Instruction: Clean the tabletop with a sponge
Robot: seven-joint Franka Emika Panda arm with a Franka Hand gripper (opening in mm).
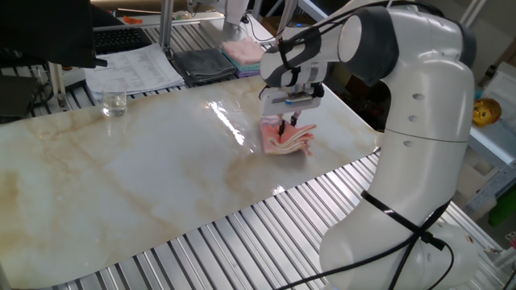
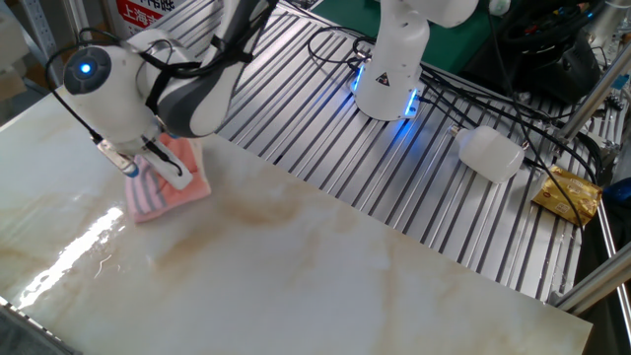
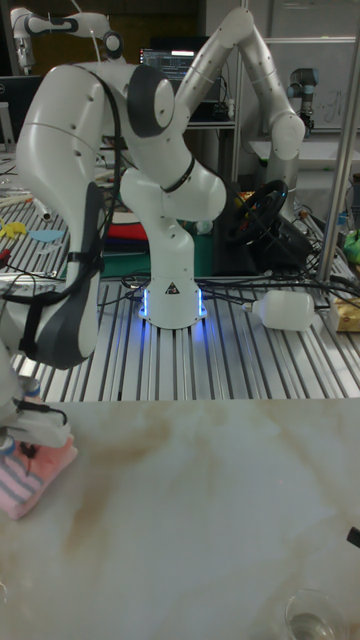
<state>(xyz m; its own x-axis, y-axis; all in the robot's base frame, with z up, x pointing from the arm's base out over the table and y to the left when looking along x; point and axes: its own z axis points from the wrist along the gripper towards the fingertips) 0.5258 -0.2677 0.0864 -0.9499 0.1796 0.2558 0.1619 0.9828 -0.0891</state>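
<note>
The wiping was under way and far from finished, by my reading: the folded cloth [image 1: 286,138] lay pressed on the counter [image 1: 121,185] near its edge, close to the robot's base, and brownish marbling [image 2: 251,212] showed just beside it, with most of the slab not visibly covered. The arm reached out with the wrist bent straight down. Its fingers [image 1: 285,122] were clamped on the cloth from above.

Bright, even room light from above; a hard white glare streak lies on the glossy tabletop [image 1: 230,125], repeated near its edge in the other fixed view; shadows are faint, the tall view's background dimmer, everything fairly sharp
</note>
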